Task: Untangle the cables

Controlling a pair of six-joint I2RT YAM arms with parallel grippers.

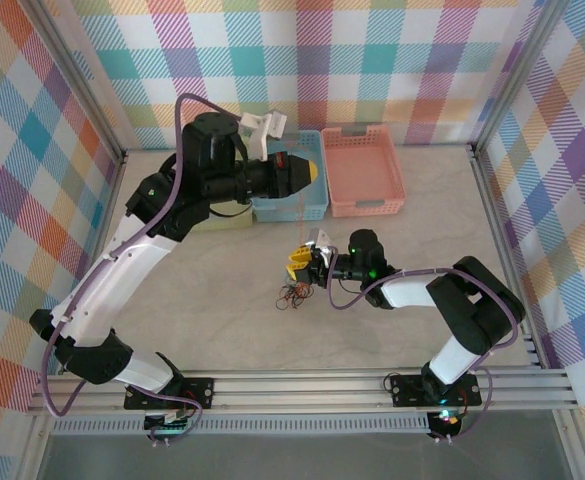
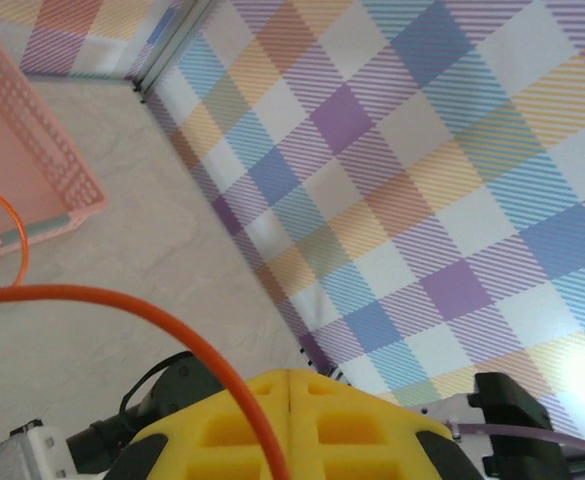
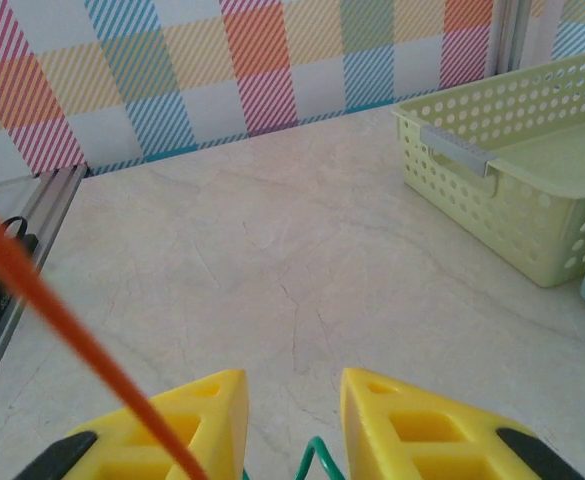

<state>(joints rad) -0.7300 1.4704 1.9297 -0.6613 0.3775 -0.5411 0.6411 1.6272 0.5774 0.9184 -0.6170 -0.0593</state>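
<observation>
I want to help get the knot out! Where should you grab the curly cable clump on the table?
Probably from straight above, since the cable clump lies flat on the table. Pinch one loop poking out on its left edge, away from the right gripper and the taut orange cable, not the crossed middle.

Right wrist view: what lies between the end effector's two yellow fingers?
A green cable loops between the fingers of the right end effector, bare table beyond, in the right wrist view.
</observation>
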